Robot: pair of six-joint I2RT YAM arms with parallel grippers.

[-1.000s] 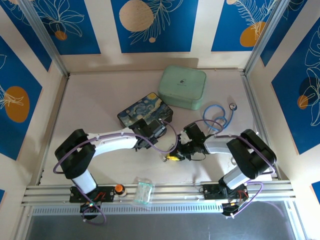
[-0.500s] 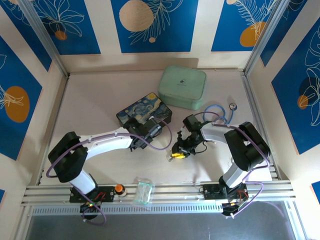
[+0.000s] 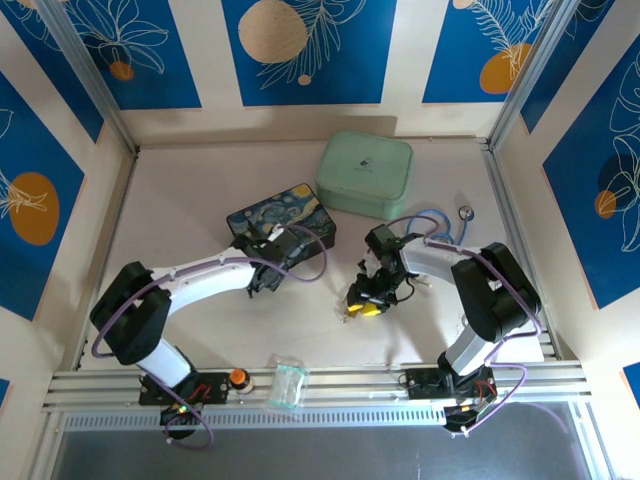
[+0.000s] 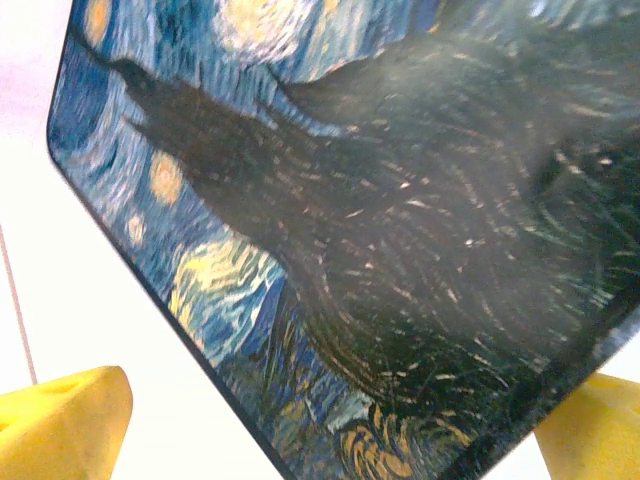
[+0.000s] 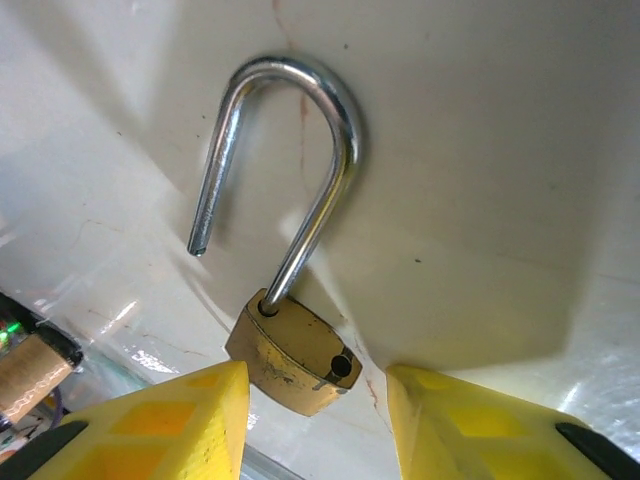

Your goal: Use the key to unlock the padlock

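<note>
Brass-gold tiny padlock (image 5: 292,352) with a silvery shackle lies on the white desk (image 5: 480,150), shackle swung out with one leg free of the body. Right hand (image 5: 315,390) has its yellow fingers spread either side of the lock body, a gap on one side, not clamping. Left hand (image 4: 325,425) is wide open, gripping nothing, at a corner of the starry-night painted tin (image 4: 400,200).

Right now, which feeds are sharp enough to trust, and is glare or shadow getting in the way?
Right wrist: padlock sharp, broad shadow across the table behind it, glare at lower left. Left wrist: painted tin very close but sharp. Top external: evenly lit, padlock too small to read.
</note>
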